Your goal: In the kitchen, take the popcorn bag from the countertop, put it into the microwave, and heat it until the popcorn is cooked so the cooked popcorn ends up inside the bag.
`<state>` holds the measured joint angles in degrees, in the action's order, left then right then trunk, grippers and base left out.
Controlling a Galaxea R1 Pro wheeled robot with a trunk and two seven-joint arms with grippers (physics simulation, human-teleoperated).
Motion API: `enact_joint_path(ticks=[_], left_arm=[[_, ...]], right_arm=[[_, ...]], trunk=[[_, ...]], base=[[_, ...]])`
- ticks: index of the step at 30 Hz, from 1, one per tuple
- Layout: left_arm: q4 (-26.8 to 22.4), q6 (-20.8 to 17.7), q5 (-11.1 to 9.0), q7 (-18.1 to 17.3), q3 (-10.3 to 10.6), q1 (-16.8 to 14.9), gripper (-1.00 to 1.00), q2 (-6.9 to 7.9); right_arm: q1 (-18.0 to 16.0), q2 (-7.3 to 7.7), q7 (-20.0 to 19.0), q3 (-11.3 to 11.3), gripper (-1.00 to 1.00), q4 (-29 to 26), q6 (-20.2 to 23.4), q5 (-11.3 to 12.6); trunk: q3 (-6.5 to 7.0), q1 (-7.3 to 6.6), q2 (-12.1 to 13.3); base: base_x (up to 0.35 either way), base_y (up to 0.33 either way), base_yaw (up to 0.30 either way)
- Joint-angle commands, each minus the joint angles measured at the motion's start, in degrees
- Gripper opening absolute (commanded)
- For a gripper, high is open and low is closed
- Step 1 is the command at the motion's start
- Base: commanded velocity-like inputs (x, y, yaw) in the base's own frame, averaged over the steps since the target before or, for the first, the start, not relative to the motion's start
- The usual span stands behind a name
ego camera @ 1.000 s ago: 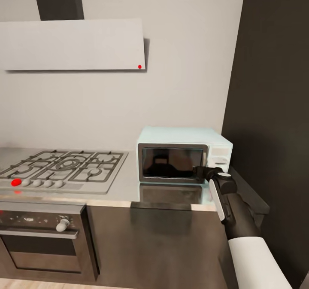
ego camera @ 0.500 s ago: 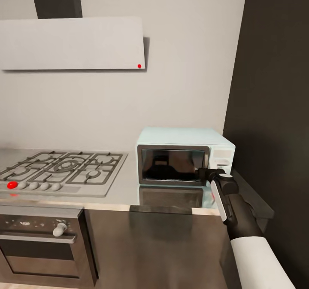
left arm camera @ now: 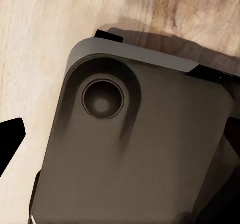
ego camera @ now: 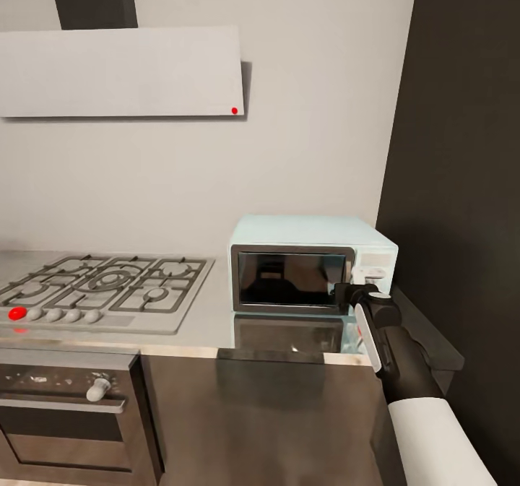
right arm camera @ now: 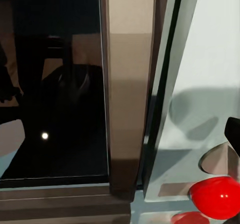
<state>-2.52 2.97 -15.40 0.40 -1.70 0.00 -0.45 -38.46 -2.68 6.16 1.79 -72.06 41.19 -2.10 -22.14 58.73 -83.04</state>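
Kitchen: pale grey wall is seen behind a steel-grey run, with a tall dark cabinet panel [ego camera: 462, 183] closing off the right side.
Hood: a flat pale extractor panel [ego camera: 119, 72] is mounted on the wall above the hob, a small red dot marked at its lower right corner.
Countertop: the glossy slab [ego camera: 209, 320] is shown reflecting the microwave's front; dark cabinet fronts are set below it.
Oven: a dark steel oven [ego camera: 68, 414] with a pale knob is fitted under the hob, at the lower left.
Hob: the ridged gas hob [ego camera: 108, 287] is set into the counter left of the microwave, one red knob among grey ones along its front edge.
Microwave: the mint-blue box [ego camera: 312, 262] is placed on the countertop against the dark panel, its dark glass door shut.
Right arm: the right gripper [ego camera: 352, 291] is held at the microwave's front, at the seam between door and control panel; whether its fingers are apart or together cannot be told.
Control panel: a red round button [right arm camera: 215, 198] is seen close up beside the door frame.
Left wrist: a dark grey robot part [left arm camera: 130, 144] is seen above light wood floor [left arm camera: 45, 39]; the left gripper's state cannot be told.
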Motion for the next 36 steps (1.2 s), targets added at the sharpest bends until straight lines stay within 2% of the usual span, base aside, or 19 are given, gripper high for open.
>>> enact_joint_path(ticks=[1,2,3,21,36], left_arm=[[-0.04,0.11,-0.16,0.04,-0.15,0.00,1.00,-0.04],[-0.05,0.11,-0.13,0.04,-0.15,0.00,1.00,-0.05],[-0.06,0.11,-0.12,0.04,-0.15,0.00,1.00,-0.06],[-0.09,0.11,-0.13,0.04,-0.10,0.00,1.00,-0.11],[-0.07,0.11,-0.08,0.04,-0.17,0.00,1.00,-0.25]], right_arm=[[-0.04,-0.04,0.00,0.06,1.00,-0.07,0.29,-0.23],[-0.04,-0.04,-0.06,0.06,1.00,-0.04,0.29,-0.22],[-0.04,-0.04,-0.07,0.06,-1.00,-0.06,0.29,-0.21],[-0.04,-0.03,-0.36,0.06,-1.00,-0.05,0.38,-0.19],[-0.04,0.04,-0.18,0.09,-1.00,-0.09,0.29,-0.27]], trunk=[[-0.06,0.00,-0.03],[-0.06,0.00,-0.03],[-0.06,0.00,-0.03],[-0.06,0.00,-0.03],[-0.06,0.00,-0.03]], base=[[0.000,0.000,0.000],[0.000,0.000,0.000],[0.000,0.000,0.000],[-0.001,0.000,0.000],[-0.135,0.057,0.000]])
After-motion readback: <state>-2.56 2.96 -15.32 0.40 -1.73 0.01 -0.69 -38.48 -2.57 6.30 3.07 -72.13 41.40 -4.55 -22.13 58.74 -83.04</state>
